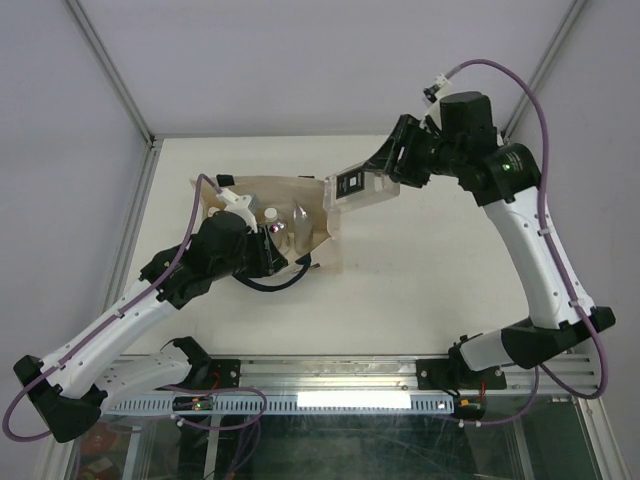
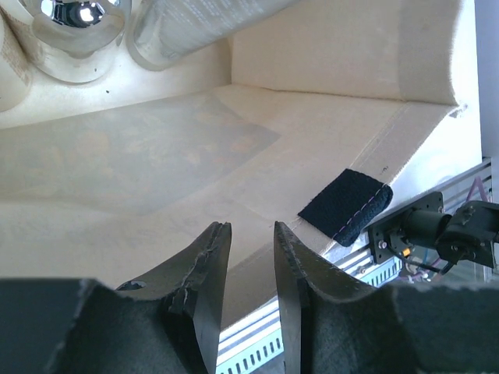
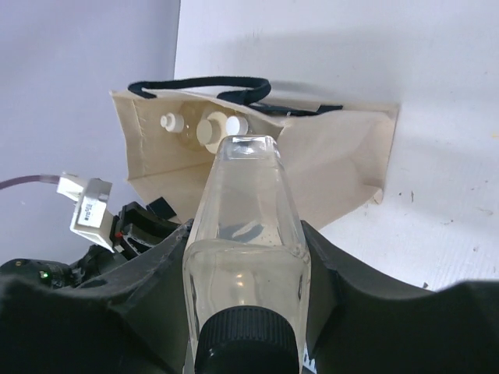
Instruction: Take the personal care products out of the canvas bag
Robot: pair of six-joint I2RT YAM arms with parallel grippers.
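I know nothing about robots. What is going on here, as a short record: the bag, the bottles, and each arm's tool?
Bag: canvas bag, open, standing on the table
Taken out: clear rectangular bottle with a dark cap, held off the table
Right tool: closed on that bottle
Still in bag: three bottle tops show, including the silver-topped bottle
Left tool: slightly open, empty, at the bag's opening near its dark tab
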